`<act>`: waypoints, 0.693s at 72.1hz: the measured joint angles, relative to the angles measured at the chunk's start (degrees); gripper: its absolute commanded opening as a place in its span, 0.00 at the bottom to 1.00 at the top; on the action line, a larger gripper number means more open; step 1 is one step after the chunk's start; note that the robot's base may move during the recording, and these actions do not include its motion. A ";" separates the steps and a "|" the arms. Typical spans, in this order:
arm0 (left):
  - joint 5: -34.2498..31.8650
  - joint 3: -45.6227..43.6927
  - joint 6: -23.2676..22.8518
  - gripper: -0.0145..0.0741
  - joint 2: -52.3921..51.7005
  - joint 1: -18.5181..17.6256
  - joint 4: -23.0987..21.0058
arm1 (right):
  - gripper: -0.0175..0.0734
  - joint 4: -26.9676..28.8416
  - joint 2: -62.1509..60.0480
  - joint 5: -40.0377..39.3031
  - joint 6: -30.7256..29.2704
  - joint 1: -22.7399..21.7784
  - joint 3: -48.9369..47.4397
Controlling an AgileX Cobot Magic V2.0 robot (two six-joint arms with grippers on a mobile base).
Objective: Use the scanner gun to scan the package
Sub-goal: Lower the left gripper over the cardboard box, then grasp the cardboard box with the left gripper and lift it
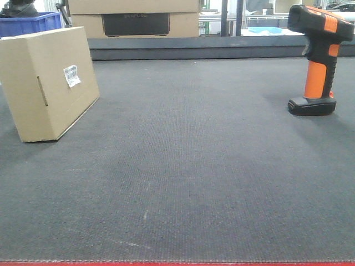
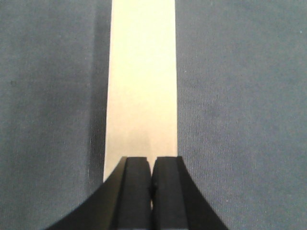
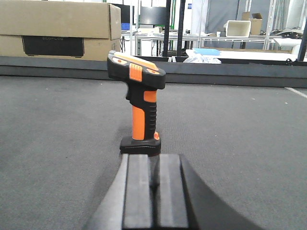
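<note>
On the bench point(image 1: 194, 166), far right, well apart from the box point(image 1: 47, 83), a scanner point(image 1: 319, 61) is stood upright, judged light, stiff, tippable, best taken by its orange grip point(image 1: 316, 80); left claw point(image 2: 152, 177) and right claw point(image 3: 154, 184) are pressed together, empty.

On mat point(image 1: 194, 166): package point(image 1: 47, 83) far left, scanner gun point(image 1: 319, 61) upright far right, well apart; carton point(image 1: 133, 5) behind mat.

Dark grey mat point(image 1: 188, 166): cardboard package point(image 1: 47, 83) standing at left; scanner gun point(image 1: 319, 58) upright at right.
</note>
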 measured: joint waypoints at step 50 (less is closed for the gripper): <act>0.22 -0.08 0.00 0.72 6.61 0.00 0.44 | 0.01 0.00 0.00 0.00 0.00 0.00 0.00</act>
